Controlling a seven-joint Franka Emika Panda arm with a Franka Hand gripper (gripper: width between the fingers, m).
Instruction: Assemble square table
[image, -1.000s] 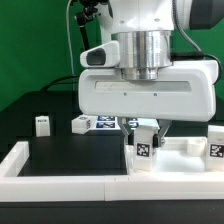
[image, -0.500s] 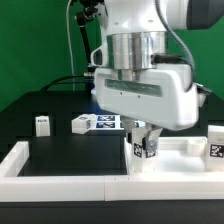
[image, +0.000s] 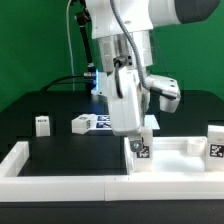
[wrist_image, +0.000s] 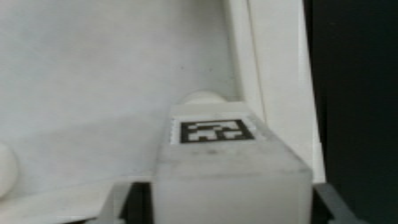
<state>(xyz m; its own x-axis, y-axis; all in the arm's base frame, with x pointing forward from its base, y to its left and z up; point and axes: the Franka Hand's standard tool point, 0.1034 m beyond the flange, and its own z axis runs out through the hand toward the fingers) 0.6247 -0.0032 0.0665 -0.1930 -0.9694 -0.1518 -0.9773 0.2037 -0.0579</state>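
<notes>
The white square table top (image: 185, 158) lies at the exterior view's right, against the front wall bar. My gripper (image: 143, 137) is turned on its axis and is shut on a short white leg (image: 143, 151) with a tag, held upright at the top's near corner. In the wrist view the leg (wrist_image: 221, 165) stands between my gripper's (wrist_image: 228, 208) dark fingers (wrist_image: 134, 205), with the top's pale floor (wrist_image: 89, 90) and raised rim (wrist_image: 270, 60) beyond it. Whether the leg sits in a socket is hidden.
One loose leg (image: 42, 124) stands at the left and another (image: 81, 123) lies beside the marker board (image: 104, 122). A third tagged leg (image: 215, 141) stands at the right edge. White wall bars (image: 60, 176) edge the black surface at the front and left.
The gripper has turned about its vertical axis with the leg in it, from broadside to nearly edge-on. The leg stays at the same corner of the table top.
</notes>
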